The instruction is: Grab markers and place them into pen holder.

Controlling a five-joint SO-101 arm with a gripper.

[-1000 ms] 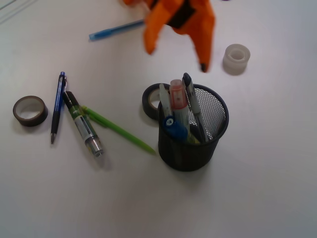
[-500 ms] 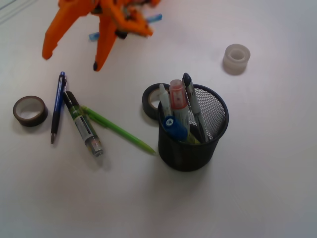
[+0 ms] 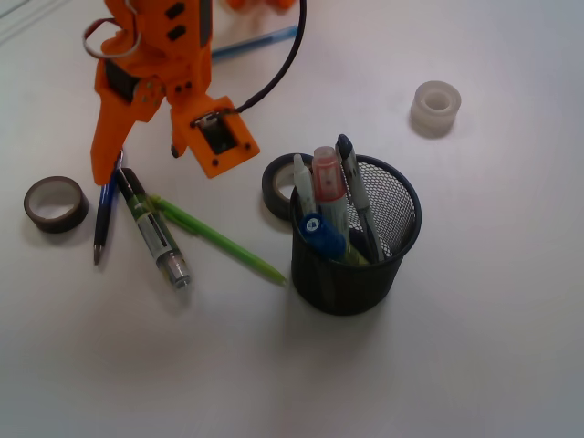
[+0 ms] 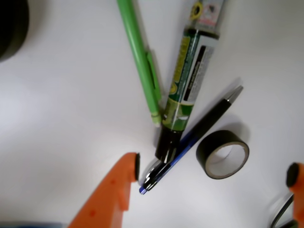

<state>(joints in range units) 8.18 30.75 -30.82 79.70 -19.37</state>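
Front and wrist views of the orange gripper (image 3: 137, 164) hanging over a white table (image 3: 474, 347), its two fingers spread wide and holding nothing. In the front view one fingertip (image 3: 99, 175) is pointing down beside the upper end of a dark blue pen (image 3: 107, 201), while the other fingertip (image 3: 174, 151) is hanging on the far side of the marker, so the marker's dark rear end is lying below the gap between them. A black cable (image 3: 274, 73) is looping down to the gripper body.

The black marker (image 3: 152, 228), with a green-and-white label and a clear cap, is lying flat on the table, not touching either finger. In the wrist view the marker (image 4: 187, 90) is stretching away from the fingers, its dark end close to the black pad of the nearer fingertip (image 4: 136, 167), with the blue pen (image 4: 194, 137) crossing under that end. A slim green pencil (image 4: 140, 57) is lying just beside the marker, its end touching the marker's barrel. A dark roll of tape (image 4: 223, 154) is sitting between the two fingers in this view, nearer the second fingertip (image 4: 294, 175).

The black wire-mesh pen holder (image 3: 356, 265) is standing upright, well apart from the fingers, with a red-bodied marker (image 3: 328, 182) and several pens in it. Another dark tape roll (image 3: 276, 185) is touching its far side. A whitish tape roll (image 3: 434, 108) is lying beyond it, and a light blue pen (image 3: 255, 42) is lying behind the arm.
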